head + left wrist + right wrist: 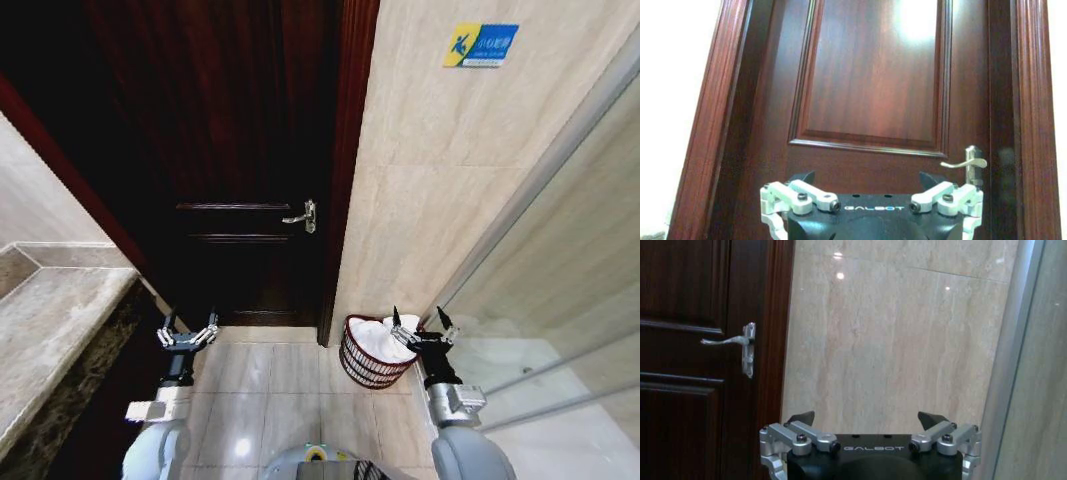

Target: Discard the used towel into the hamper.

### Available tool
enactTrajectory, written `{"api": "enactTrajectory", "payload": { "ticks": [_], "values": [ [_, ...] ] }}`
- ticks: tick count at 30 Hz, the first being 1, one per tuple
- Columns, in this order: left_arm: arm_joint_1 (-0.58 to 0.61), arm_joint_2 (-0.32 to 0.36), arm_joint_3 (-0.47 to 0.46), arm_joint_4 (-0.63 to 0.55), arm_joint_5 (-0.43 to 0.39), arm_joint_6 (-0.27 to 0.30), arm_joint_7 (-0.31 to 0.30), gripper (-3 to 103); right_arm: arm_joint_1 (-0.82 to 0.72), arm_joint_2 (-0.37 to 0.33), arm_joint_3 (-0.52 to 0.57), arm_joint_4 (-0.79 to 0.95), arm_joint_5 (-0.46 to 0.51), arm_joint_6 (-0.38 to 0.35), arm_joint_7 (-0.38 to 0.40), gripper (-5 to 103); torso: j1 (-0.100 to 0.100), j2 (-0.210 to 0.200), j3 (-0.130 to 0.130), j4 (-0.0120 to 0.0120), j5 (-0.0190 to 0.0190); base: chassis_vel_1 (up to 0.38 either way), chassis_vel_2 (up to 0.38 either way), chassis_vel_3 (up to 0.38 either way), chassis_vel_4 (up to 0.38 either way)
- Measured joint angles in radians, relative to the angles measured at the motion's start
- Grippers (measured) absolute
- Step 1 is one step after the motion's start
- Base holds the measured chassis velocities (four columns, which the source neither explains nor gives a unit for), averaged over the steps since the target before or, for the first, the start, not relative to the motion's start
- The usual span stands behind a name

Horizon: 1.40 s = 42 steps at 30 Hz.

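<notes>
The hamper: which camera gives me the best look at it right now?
The head view. There the hamper stands on the floor by the wall with the white towel inside, beside the open right pincer. Both wrist views face the door and wall, not the hamper.

White towel [385,340] inside hamper [365,368]; claws spread, empty.

Red-brown openwork hamper [368,362] w/ white towel [384,340], dk door [240,160]

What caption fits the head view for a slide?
White towel in hamper by door; both grippers open, empty.
</notes>
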Motion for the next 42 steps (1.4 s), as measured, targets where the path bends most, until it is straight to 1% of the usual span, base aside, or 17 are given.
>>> {"api": "enactTrajectory", "payload": {
  "ticks": [13,16,23,32,42],
  "values": [
    [0.002,0.0,-0.003,0.005,0.001,-0.016,0.004,100,0.009,-0.003,0.0,0.007,-0.003,-0.012,-0.001,100,0.0,0.0,0.0,-0.0002,0.0,0.0,-0.071,-0.069,0.003],
    [0.001,0.001,-0.003,0.008,0.0,-0.025,0.003,100,0.004,-0.001,0.0,0.007,-0.003,-0.009,-0.001,100,0.0,0.0,0.0,-0.0007,0.0,-0.031,-0.092,-0.086,-0.013],
    [-0.001,-0.001,-0.005,0.013,-0.008,-0.044,0.002,100,-0.002,-0.001,0.003,0.008,-0.003,-0.004,-0.001,100,0.0,0.0,0.0,0.0,0.0,0.03,-0.04,-0.053,0.006],
    [0.005,-0.001,-0.006,0.009,-0.024,-0.044,0.003,100,-0.013,0.0,0.003,0.01,-0.003,0.007,-0.001,100,0.0,0.0,0.0,-0.0002,0.0,0.051,-0.051,-0.054,0.056],
    [0.007,-0.003,-0.006,0.008,-0.023,-0.043,0.028,100,-0.026,0.0,0.003,0.012,-0.005,0.018,0.0,100,0.0,0.0,0.0,-0.0003,0.0,0.079,-0.088,-0.074,0.082]
  ]
}}
